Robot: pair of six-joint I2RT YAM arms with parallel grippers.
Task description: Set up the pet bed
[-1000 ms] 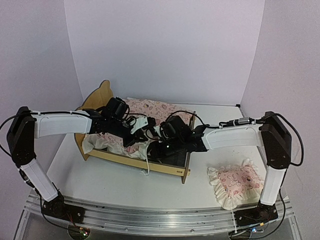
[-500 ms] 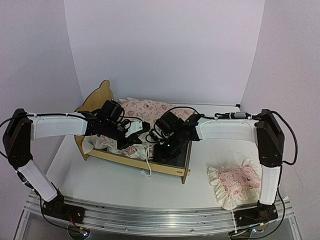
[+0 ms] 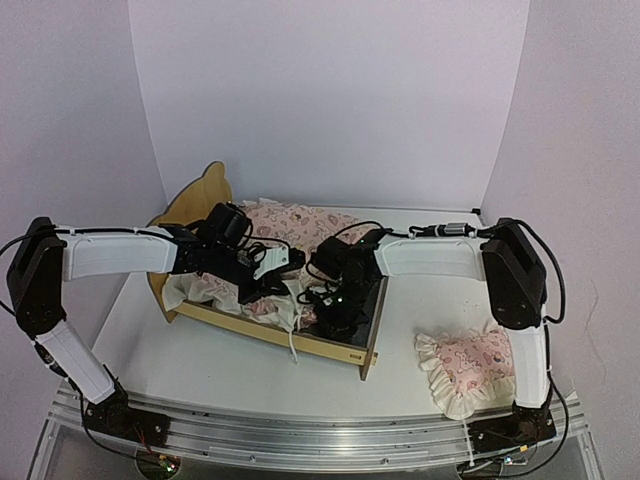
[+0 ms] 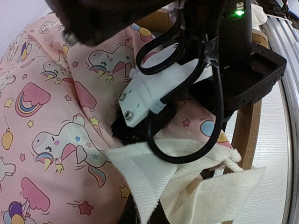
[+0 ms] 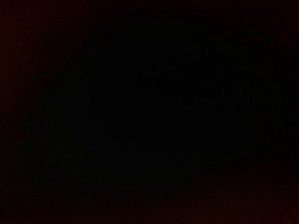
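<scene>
The pet bed (image 3: 262, 327) sits left of centre on the worktop (image 3: 200, 350), headboard far left, with the pink mattress cushion (image 3: 300, 215) bunched inside it. The left fingers (image 3: 290, 258) are together on the cushion's white ruffle at mid-bed, while the right fingers (image 4: 124, 132) press into the cushion toward the foot end; whether they are apart or closed I cannot tell. Seating the cushion seems to be the step in hand, and next it wants drawing flat toward the foot; the pillow (image 3: 470, 365) lies near right.

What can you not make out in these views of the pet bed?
- Right wrist view: wholly black.
- Top view: jaws of the right pincer, down in the pet bed under its own wrist.
- Left wrist view: tips of the left pincer, cut off at the bottom edge behind cushion ruffle.
</scene>
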